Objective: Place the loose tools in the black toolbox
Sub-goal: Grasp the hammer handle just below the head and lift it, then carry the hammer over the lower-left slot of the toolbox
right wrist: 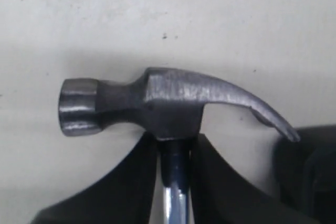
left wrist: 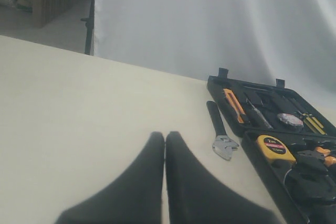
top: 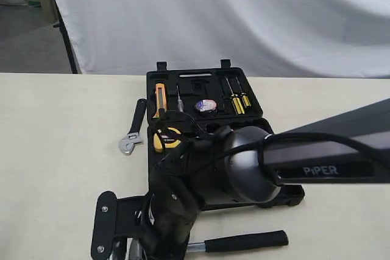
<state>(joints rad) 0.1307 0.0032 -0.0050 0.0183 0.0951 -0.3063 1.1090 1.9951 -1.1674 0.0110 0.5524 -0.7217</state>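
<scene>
Black plastic toolbox (top: 251, 86) lies open in the middle of the exterior view, on a cream table (top: 61, 150), with a white cloth (top: 244, 16) behind it in the upper part of the frame. In its upper half I see an orange knife (top: 159, 98), two yellow screwdrivers (top: 237, 103) and, in a recess between them, the small tape roll (top: 205, 106) with the purple-white label. A yellow tape measure (top: 167, 138) is in the lower half, near its left edge. Most of this half is hidden by the right arm (top: 329, 156), which reaches from the right edge across to the lower left.

The wrench (top: 134, 129) lies on the table just beside the left wall of the toolbox, outside it, with its silver head toward the lower left.

The hammer (top: 244, 242) shows at the bottom of the frame, below the toolbox and outside it, and its black handle points to the right. In the right wrist view the right gripper (right wrist: 176, 148) pinches the steel neck directly under the head of the hammer, one finger at each side. Whether the head touches the table I cannot tell.

In the left wrist view the left gripper (left wrist: 165, 136) has its two fingers pressed together with nothing between them. It is over bare table, apart from the wrench and the toolbox.
</scene>
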